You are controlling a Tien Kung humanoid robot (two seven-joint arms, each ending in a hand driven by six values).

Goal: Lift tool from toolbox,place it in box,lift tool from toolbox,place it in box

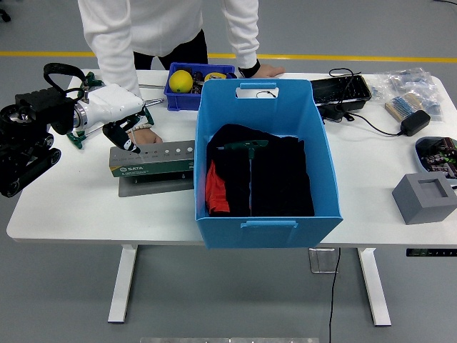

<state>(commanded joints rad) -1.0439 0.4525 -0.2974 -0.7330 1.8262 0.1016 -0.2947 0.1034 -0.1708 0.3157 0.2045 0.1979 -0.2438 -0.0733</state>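
At the toolbox's [151,160] left end, left hand's [118,118] curled fingers [123,140] pinch a tool [129,143].

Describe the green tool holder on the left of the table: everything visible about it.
The green tool holder is a long, low block with a dark green front face bearing a small label at its left end, and a pale grey top with a row of round holes. It lies lengthwise on a flat grey plate, just left of the blue bin. The left robot hand reaches down to its left end, fingers curled at the top. A person's hand rests just behind it.
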